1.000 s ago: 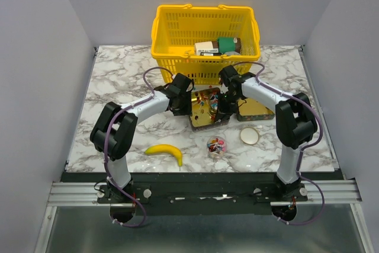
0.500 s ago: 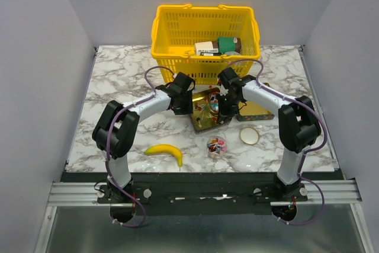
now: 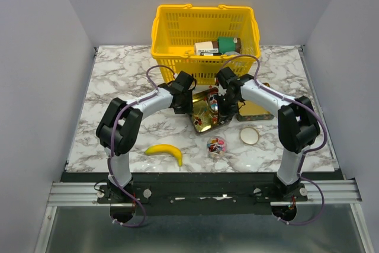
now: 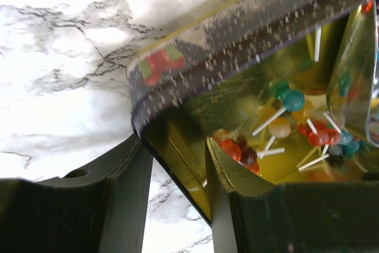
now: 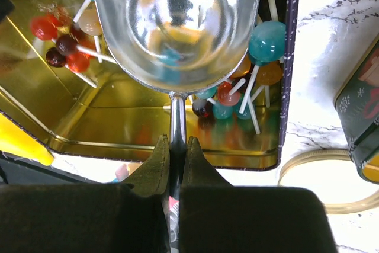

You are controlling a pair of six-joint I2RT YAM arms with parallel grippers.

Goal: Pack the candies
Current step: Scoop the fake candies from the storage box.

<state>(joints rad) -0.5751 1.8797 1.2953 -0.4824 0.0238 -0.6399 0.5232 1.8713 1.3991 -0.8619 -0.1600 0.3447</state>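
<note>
Grips tin (image 4: 249, 22) wall in left pincer (image 4: 177, 176) for steadiness; clamps scoop (image 5: 177, 22) in right pincer (image 5: 176, 158), bowl ahead over candies (image 5: 266, 39).

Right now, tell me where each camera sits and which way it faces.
Top external: above and behind, looking down on the table, basket, left arm, right arm.
Left wrist: low beside the gold tin, left gripper straddling its wall.
Right wrist: looking down the scoop in the right gripper into the tin.
Both wrist views share the tin's candies.
</note>
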